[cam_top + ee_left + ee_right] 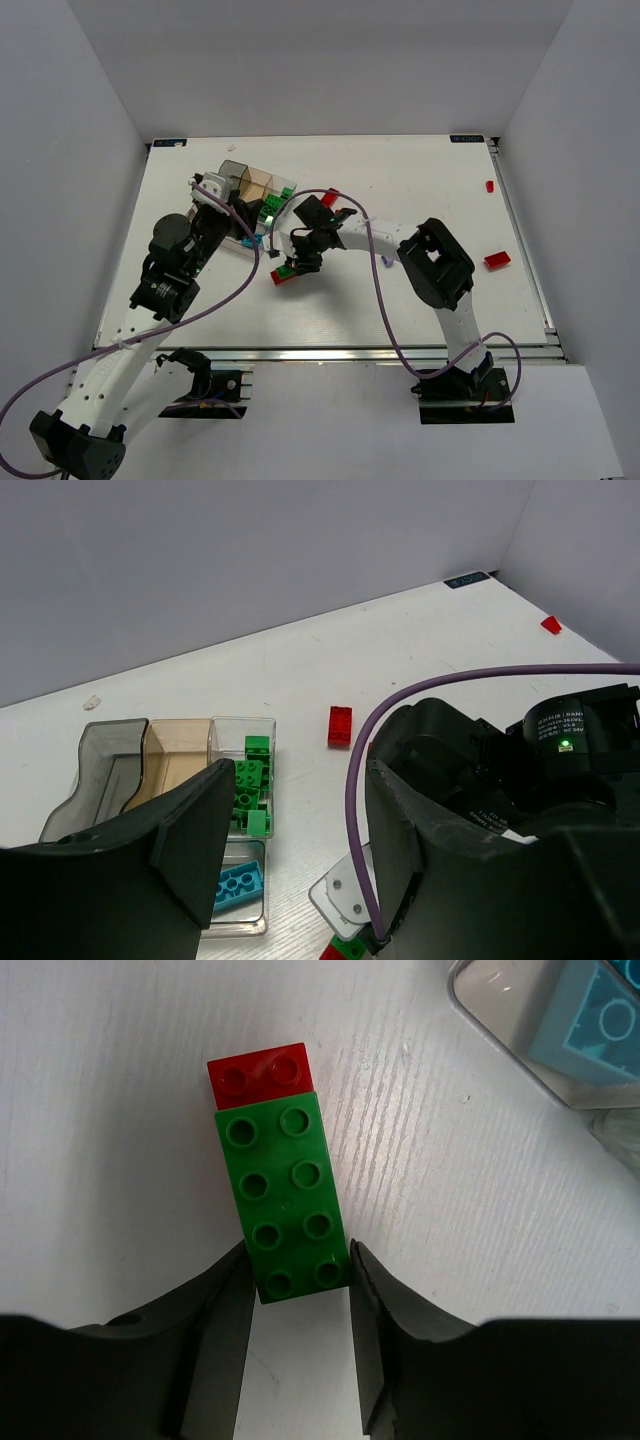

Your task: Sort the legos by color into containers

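My right pincer [298, 1255] stands narrow, its pads pressed to both long sides of the near end of a long green studded plastic brick [285, 1195], which sits on top of a red studded plastic brick [258, 1075] that sticks out past its far end. My left pincer [300, 810] stands half wide and holds nothing. Beyond it sits the clear plastic compartment tray [180, 742], green bricks [252, 780] in one compartment and a cyan brick [238, 885] in the nearer one.
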Motion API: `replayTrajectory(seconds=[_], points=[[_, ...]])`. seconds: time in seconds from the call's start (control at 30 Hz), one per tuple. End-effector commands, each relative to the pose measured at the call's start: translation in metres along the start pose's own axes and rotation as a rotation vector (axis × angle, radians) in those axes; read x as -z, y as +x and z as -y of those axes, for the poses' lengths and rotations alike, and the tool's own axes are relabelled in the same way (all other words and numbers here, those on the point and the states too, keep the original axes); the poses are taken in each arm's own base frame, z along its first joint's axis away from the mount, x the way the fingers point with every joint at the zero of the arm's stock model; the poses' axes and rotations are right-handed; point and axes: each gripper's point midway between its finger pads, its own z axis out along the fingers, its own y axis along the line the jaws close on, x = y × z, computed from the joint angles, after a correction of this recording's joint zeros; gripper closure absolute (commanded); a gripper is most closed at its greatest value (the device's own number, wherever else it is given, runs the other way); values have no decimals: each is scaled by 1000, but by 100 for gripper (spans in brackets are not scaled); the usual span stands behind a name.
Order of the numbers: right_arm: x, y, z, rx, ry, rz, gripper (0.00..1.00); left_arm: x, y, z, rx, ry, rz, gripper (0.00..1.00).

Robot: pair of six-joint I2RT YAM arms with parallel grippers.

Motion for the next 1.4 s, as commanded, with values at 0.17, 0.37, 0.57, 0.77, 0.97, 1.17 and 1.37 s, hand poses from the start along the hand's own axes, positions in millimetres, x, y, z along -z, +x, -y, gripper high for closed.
replayTrajectory(seconds=[0.17,0.37,0.57,0.77,0.97,1.17,1.37], points=[[25,-25,-3,25,-2,34,78,2,-3,0,-5,3,16,35],[55,-31,-15,-85,11,63,88,-7,1,14,31,78,11,35],[111,-31,-23,-279,111,168,96,-16,13,45,105,241,-20,36],[159,-22,-37,-491,108,273,98,-5,7,68,90,387,26,22],[205,-18,-38,-615,92,410,100,13,-8,85,51,493,95,9],[246,-41,-44,-555,66,554,100,21,1,117,87,712,57,2],[267,-67,-56,-436,82,631,100,31,9,140,122,911,19,2]])
